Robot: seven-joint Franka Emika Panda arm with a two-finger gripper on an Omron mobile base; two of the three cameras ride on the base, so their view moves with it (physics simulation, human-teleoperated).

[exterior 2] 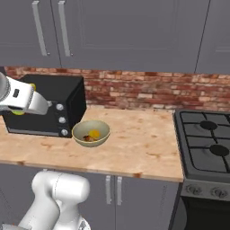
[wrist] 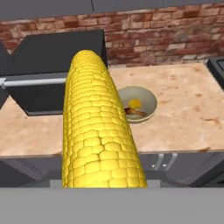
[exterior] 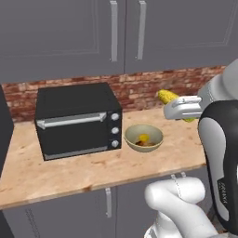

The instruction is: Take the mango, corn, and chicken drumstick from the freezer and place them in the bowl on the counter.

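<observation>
Yellow corn point(wrist: 98, 127) is clamped in the gripper point(exterior: 182, 108), its kernelled length running straight out ahead of the hand and its tip pointing towards the brick wall point(wrist: 153, 35). From the left base view the cob pokes out behind the white hand, raised above the counter point(exterior: 60, 167) and to the right of the bowl point(exterior: 144, 138). The bowl stands on the counter just beside the black toaster oven point(exterior: 76, 121), on its knob side, touching nothing else. Inside it lie the mango point(wrist: 135, 103), a small yellow-orange lump, and the brown drumstick point(wrist: 136, 113) next to it. The corn is clear of the bowl, held in the air, nearer the counter's front edge than the bowl is. A hob point(exterior 2: 209, 143) sits at the counter's far right end, well apart from the bowl.
</observation>
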